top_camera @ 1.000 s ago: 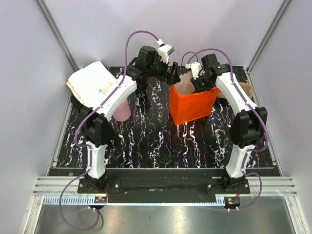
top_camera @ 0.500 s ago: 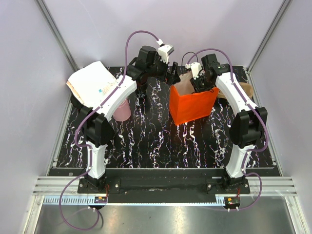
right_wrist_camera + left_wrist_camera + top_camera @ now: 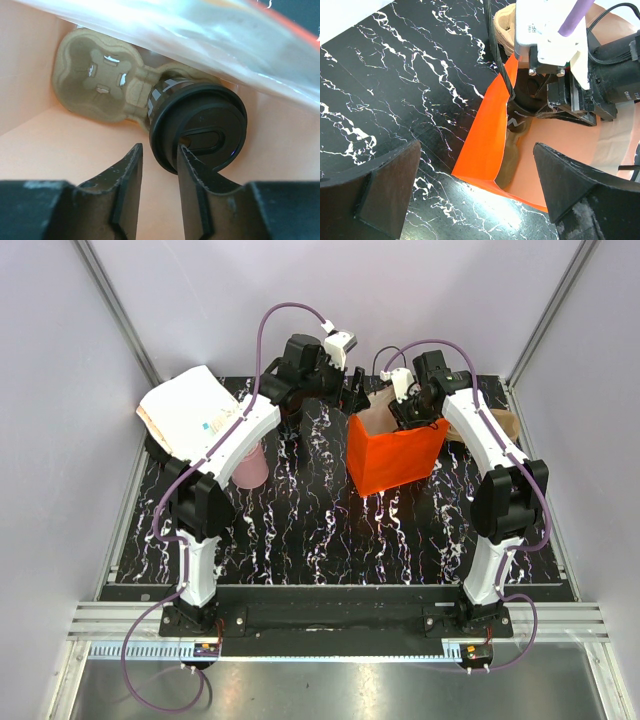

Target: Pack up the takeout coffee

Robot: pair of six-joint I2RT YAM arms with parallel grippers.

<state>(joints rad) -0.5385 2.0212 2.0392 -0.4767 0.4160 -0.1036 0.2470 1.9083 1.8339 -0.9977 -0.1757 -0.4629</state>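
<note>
The right tool [image 3: 159, 182] straddles the lid rim of the takeout coffee [image 3: 200, 131]; whether it grips, I cannot tell. The left tool [image 3: 480, 192] gapes wide, empty. The cup's white print [image 3: 519, 116] is unreadable.

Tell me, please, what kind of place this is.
Probably a robot test cell, not a café: plain white walls with aluminium frame rails enclose a black marbled table, two robot arms are bolted at its near edge, and the takeout coffee sits inside an orange bag.
</note>
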